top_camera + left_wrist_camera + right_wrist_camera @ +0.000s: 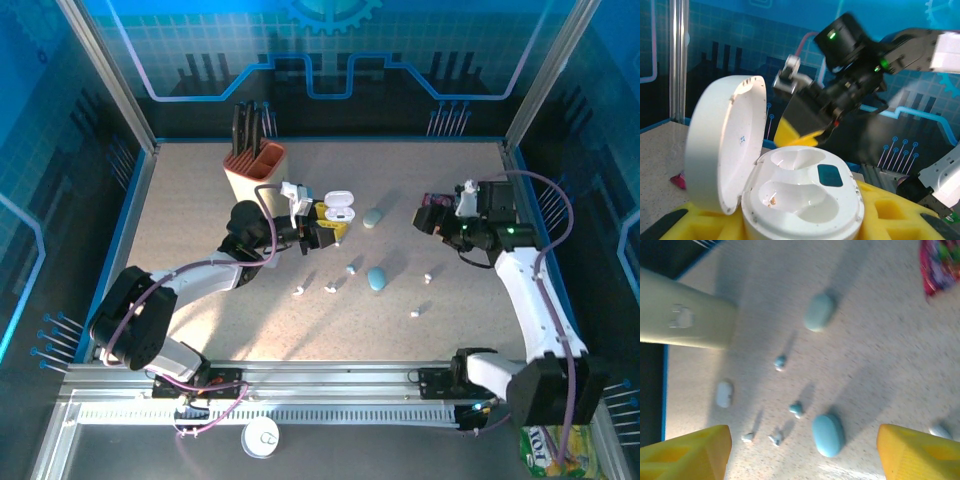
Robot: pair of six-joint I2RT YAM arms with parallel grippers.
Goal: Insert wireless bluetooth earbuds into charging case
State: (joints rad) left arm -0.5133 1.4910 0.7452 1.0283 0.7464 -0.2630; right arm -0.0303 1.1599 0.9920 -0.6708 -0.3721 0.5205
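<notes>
An open white charging case [807, 192] sits between the yellow pads [892, 210] of my left gripper [805, 222], which is shut on it. Its lid [725, 142] stands up on the left and both wells are empty. From above, the case [340, 207] is held over the table's middle by the left gripper [322, 232]. Several white earbuds [330, 289] lie loose on the table, among them one earbud [796, 409] under my right gripper [805, 452]. That gripper [430, 220] hovers to the right, open and holding nothing.
Two closed pale-blue cases [372, 217] [377, 278] lie among the buds. A beige holder [254, 170] with dark tools stands at the back left. A red packet [940, 265] lies below the right arm. A small white oval thing [724, 393] rests on the table.
</notes>
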